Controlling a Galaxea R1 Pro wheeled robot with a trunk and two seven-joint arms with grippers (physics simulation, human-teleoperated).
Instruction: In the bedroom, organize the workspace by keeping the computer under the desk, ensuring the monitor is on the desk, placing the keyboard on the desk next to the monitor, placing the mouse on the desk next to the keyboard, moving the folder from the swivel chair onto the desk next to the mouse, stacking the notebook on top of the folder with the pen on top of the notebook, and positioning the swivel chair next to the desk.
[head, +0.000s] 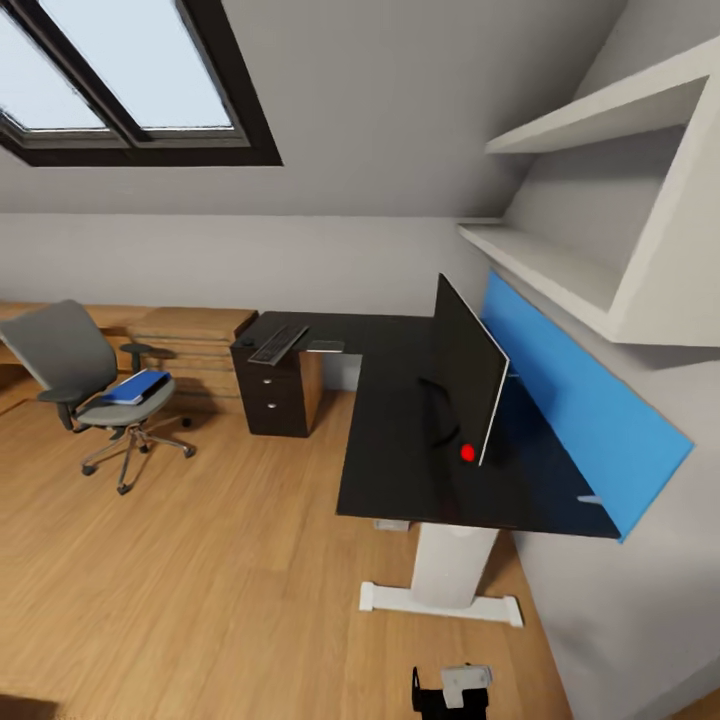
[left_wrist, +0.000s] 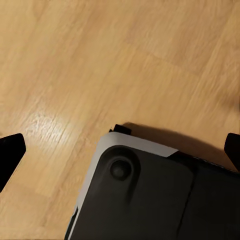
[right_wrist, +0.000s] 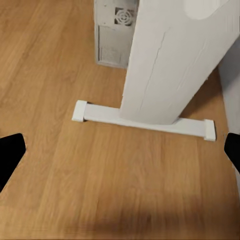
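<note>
The black L-shaped desk (head: 390, 450) stands against the right wall on its white T-foot leg (right_wrist: 165, 65). The monitor (head: 468, 380) stands upright on it. On the far wing, over the drawers, lie the keyboard (head: 278, 343), a small dark lump that may be the mouse (head: 247, 342), and the thin grey notebook (head: 325, 346). The pen is too small to make out. The computer (right_wrist: 115, 32) stands on the floor behind the leg. The blue folder (head: 137, 386) lies on the swivel chair (head: 70, 350), off to the left. My left gripper (left_wrist: 120, 150) and right gripper (right_wrist: 120, 152) hang open over the floor, holding nothing.
A low wooden shelf unit (head: 190, 335) runs along the far wall behind the chair. A blue panel (head: 580, 400) backs the desk and white wall shelves (head: 600, 200) hang above it. My own black base (left_wrist: 145, 195) sits on the open wood floor (head: 200, 580).
</note>
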